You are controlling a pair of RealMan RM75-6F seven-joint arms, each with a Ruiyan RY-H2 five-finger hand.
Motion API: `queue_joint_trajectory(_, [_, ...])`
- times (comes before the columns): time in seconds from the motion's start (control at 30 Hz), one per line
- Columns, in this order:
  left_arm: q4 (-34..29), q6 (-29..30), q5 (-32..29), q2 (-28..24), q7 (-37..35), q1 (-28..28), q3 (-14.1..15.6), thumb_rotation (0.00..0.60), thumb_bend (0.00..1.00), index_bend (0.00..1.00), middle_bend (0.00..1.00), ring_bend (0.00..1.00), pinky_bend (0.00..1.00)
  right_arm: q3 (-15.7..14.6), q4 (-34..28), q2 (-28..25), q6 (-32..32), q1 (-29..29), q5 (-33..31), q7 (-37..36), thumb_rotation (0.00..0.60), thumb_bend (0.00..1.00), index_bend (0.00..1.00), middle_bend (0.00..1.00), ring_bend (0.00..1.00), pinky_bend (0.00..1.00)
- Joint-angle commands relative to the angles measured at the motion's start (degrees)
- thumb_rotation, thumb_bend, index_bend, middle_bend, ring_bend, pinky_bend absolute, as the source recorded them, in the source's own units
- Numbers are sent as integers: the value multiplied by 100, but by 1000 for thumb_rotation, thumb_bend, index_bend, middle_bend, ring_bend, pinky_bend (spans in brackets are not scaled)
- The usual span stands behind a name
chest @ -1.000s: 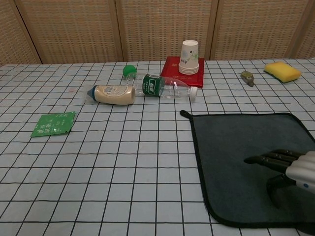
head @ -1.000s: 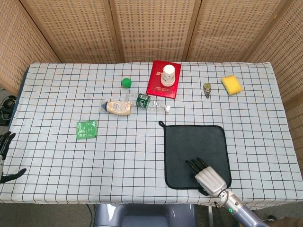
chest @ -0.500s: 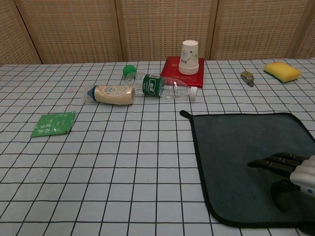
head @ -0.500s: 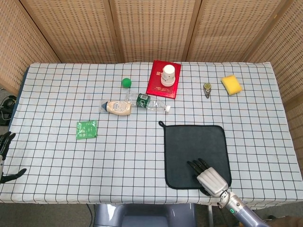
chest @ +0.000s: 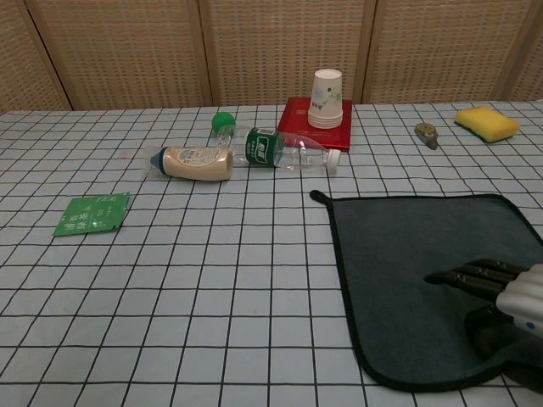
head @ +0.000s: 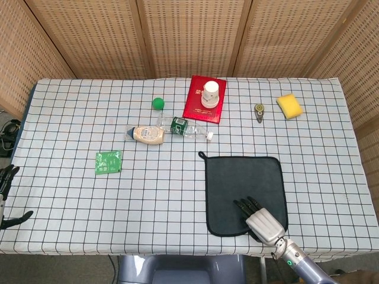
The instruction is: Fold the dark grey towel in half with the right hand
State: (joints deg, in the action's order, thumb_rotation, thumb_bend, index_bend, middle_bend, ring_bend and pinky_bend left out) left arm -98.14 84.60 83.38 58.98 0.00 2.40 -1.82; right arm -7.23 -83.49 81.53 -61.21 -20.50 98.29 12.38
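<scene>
The dark grey towel point(head: 243, 180) point(chest: 416, 254) lies spread flat on the checked tablecloth at the near right, with a small loop at its far left corner. My right hand point(head: 260, 220) point(chest: 509, 301) is at the towel's near right edge, fingers stretched out over the cloth and pointing left, thumb low at the hem. In the chest view the hem beside the thumb is raised off the table, pinched by the hand. My left hand point(head: 6, 177) shows only at the far left edge of the head view, off the table, fingers apart and holding nothing.
Behind the towel lie a clear plastic bottle point(head: 188, 128) and a beige squeeze bottle point(head: 147, 135). Further back are a green ball point(head: 157, 103), a red book point(head: 198, 109) with stacked paper cups point(head: 211, 93), a small round tool point(head: 259, 110) and a yellow sponge point(head: 289, 105). A green packet point(head: 109, 161) lies left.
My right hand stayed at the near edge of the towel, then closed its thumb on the hem. The towel's near right edge has lifted slightly. Nothing else moved.
</scene>
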Motion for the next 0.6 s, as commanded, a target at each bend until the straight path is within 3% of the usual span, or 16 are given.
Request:
queue_joint_trajectory(0.03, [0, 4, 4, -2, 1, -1, 1, 600, 0, 0, 0, 0, 0, -2, -13, -3, -16, -8, -4, -14, 600, 606, 562, 0, 0, 0])
queue_joint_trajectory(0.33, [-9, 18, 16, -9, -14, -8, 8, 600, 0, 0, 0, 0, 0, 100, -107, -38, -56, -66, -135, -114, 600, 612, 581, 0, 0, 0])
queue_joint_trajectory(0.6, [-13, 7, 15, -23, -42, -6, 11, 600, 0, 0, 0, 0, 0, 491, -345, -92, 211, -272, -677, -114, 600, 612, 586, 0, 0, 0])
